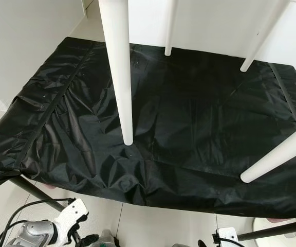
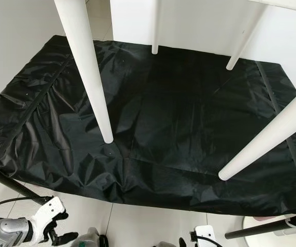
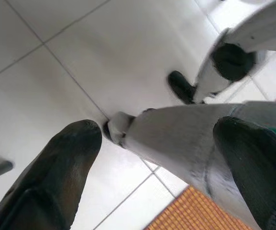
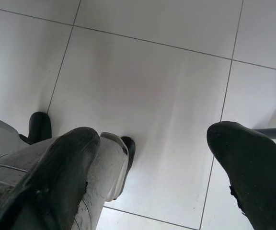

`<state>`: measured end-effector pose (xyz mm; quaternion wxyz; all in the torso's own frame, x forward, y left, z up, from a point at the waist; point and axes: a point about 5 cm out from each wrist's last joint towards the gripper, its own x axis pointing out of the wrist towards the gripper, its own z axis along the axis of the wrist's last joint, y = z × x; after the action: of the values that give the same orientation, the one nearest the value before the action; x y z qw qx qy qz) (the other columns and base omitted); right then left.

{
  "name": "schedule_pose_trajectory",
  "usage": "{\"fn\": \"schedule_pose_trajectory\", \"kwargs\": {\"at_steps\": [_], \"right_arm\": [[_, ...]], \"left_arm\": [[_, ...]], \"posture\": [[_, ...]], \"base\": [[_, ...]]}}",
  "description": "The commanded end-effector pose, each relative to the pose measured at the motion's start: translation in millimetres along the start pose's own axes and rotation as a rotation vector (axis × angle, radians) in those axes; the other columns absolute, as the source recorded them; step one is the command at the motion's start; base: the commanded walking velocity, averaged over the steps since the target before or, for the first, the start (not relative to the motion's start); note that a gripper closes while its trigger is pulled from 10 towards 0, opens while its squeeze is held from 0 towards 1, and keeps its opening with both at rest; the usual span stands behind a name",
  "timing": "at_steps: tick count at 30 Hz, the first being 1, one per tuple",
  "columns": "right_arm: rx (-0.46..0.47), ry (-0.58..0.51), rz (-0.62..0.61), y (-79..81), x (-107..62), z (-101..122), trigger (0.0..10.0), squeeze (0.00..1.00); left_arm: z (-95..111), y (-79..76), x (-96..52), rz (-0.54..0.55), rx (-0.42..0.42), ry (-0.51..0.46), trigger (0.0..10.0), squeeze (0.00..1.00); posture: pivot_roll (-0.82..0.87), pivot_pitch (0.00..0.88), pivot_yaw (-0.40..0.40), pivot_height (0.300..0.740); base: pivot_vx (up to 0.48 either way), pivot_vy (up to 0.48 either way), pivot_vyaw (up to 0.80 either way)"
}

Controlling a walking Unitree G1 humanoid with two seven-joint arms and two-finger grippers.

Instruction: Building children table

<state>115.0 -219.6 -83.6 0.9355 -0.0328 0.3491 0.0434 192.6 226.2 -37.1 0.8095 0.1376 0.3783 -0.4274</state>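
Observation:
A white children's table stands upright on a black sheet (image 1: 199, 118) that covers a low stand. Its legs rest on the sheet: a near left leg (image 1: 121, 77), a near right leg (image 1: 281, 153) slanting in from the right, and two far legs (image 1: 169, 31) (image 1: 261, 36). Its top is mostly out of frame above. Both my arms hang low in front of the stand, apart from the table. The left gripper (image 3: 157, 139) is open with nothing between its black fingers (image 3: 75, 143). The right gripper (image 4: 155, 139) is open too, pointing down at the floor.
White floor tiles (image 4: 147, 81) lie below, with my own legs and feet (image 3: 181, 86) in the wrist views. Black metal stand legs (image 1: 35, 191) (image 1: 271, 231) jut out under the sheet. A black cable (image 1: 19, 211) loops by my left arm. An orange mat (image 3: 190, 211) lies on the floor. White walls stand left and behind.

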Motion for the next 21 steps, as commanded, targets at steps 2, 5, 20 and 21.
{"fn": "schedule_pose_trajectory", "kwargs": {"at_steps": [2,5,20,21], "right_arm": [[0.009,0.030,0.003,2.1,-1.9,-5.8,10.0,0.00],[0.030,0.030,-0.008,5.5,-0.8,-6.1,10.0,0.00],[0.166,0.051,-0.104,12.9,2.4,-9.2,10.0,0.00],[0.188,0.050,-0.113,12.6,2.2,-9.6,10.0,0.00]], "left_arm": [[-6.8,0.2,0.9,0.046,-0.002,0.037,10.0,0.00],[-9.1,-3.1,9.8,0.107,-0.049,0.051,10.0,0.00],[-11.7,-4.8,26.1,0.347,-0.231,0.050,10.0,0.00],[-7.5,-0.4,25.5,0.370,-0.254,0.022,10.0,0.00]], "posture": [[0.08,0.069,-0.004,0.740],[0.07,0.074,0.013,0.740],[0.07,0.077,0.020,0.740],[0.08,0.079,0.014,0.740]], "base": [[0.000,0.000,0.00],[0.000,0.000,0.00],[0.000,0.000,0.00],[0.000,0.000,0.00]]}}
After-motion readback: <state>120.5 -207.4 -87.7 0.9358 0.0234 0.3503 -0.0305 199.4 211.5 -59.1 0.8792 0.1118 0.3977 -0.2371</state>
